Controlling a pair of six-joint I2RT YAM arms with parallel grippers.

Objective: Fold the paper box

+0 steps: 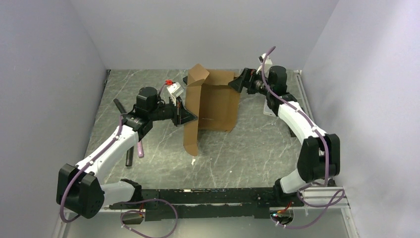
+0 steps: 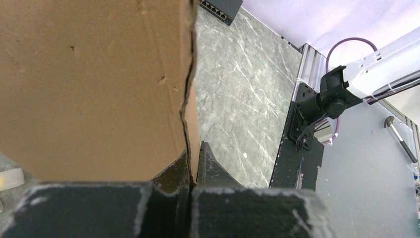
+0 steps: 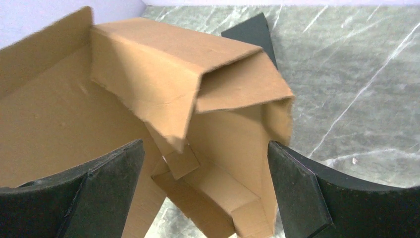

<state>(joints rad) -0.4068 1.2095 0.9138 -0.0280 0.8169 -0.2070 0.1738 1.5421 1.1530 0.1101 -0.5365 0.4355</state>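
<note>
The brown paper box lies partly folded in the middle of the table, with a long left panel standing on edge and a flap raised at the back. My left gripper is shut on that upright panel. In the left wrist view the cardboard fills the left side, and its edge is pinched at my gripper. My right gripper is open at the box's far right corner. In the right wrist view my gripper straddles a folded corner flap without touching it.
A small whitish camera with a red bit sits on the left gripper. Black and pink stick-like items lie at the left beside the left arm. A flat black slab shows behind the box. Walls close in on three sides.
</note>
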